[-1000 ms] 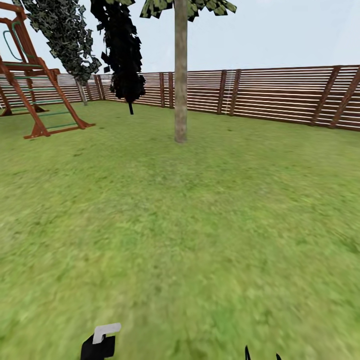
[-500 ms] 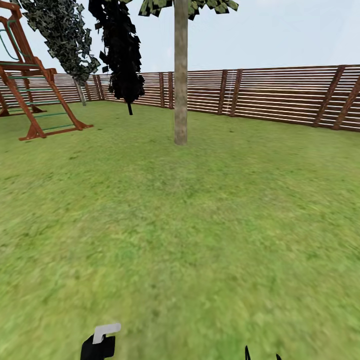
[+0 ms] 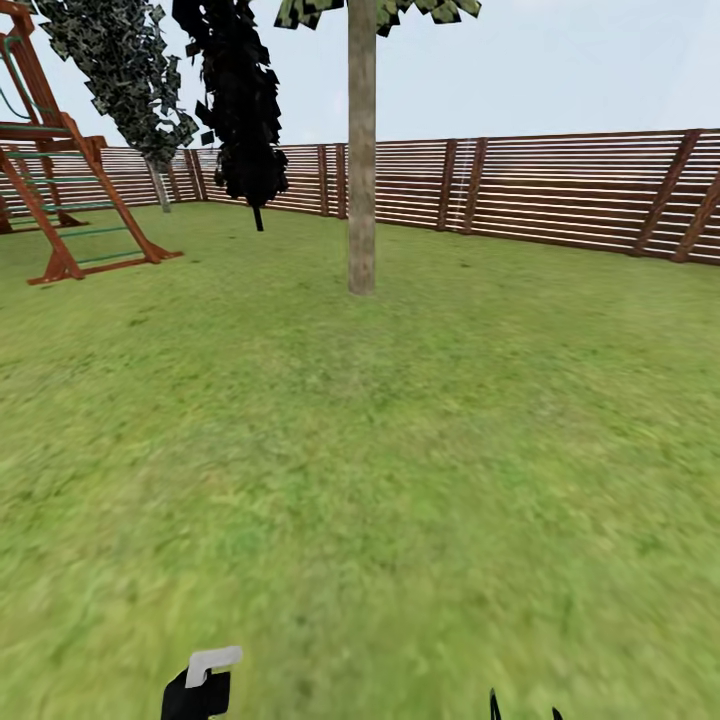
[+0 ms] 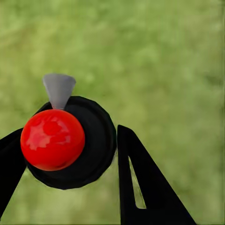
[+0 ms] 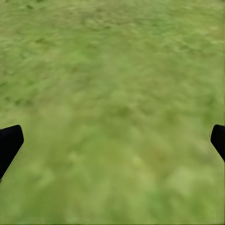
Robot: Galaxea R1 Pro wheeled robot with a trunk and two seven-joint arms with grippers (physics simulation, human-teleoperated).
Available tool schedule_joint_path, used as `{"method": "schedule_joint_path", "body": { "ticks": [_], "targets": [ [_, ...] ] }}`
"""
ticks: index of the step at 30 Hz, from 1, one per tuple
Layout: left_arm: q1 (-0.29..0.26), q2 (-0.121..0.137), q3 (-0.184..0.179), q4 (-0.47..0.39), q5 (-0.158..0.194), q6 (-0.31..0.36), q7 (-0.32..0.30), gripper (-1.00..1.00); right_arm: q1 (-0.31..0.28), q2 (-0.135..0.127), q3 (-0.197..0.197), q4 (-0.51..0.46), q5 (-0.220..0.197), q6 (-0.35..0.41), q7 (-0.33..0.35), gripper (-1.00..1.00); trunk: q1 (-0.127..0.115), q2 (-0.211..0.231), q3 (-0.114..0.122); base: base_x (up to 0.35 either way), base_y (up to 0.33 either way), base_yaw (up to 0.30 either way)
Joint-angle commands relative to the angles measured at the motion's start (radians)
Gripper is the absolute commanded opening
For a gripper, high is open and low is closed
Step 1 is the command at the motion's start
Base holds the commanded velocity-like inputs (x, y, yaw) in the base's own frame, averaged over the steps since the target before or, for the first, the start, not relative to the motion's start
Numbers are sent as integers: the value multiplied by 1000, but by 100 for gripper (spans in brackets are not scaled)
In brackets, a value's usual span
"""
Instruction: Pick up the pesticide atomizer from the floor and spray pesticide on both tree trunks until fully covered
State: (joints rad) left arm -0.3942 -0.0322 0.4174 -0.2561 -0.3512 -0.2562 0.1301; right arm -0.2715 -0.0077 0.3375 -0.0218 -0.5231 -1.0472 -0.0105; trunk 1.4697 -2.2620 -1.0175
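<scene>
Atomizer [image 4: 63, 143] in left hand [image 4: 65, 154], nozzle [image 4: 58, 89] facing lawn [image 4: 164, 56].

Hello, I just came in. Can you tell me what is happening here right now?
A two-armed robot stands on a garden lawn facing a tree trunk some way ahead. Its left gripper holds the pesticide atomizer, a black bottle with a red cap and grey nozzle. The right gripper is open over grass. No spray is visible on the trunk.
</scene>
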Motion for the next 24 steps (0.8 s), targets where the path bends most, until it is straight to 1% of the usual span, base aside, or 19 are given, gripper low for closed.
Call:
{"method": "schedule_joint_path", "body": {
  "ticks": [1,24],
  "targets": [
    [0,0,0,0,0,0,0,-100,0,0,-1,-1,0,0,0,100,0,0,0,341,0,0],
    [0,0,0,0,0,0,0,-100,0,0,-1,0,0,0,0,100,0,0,0,341,0,0]
  ]
}}
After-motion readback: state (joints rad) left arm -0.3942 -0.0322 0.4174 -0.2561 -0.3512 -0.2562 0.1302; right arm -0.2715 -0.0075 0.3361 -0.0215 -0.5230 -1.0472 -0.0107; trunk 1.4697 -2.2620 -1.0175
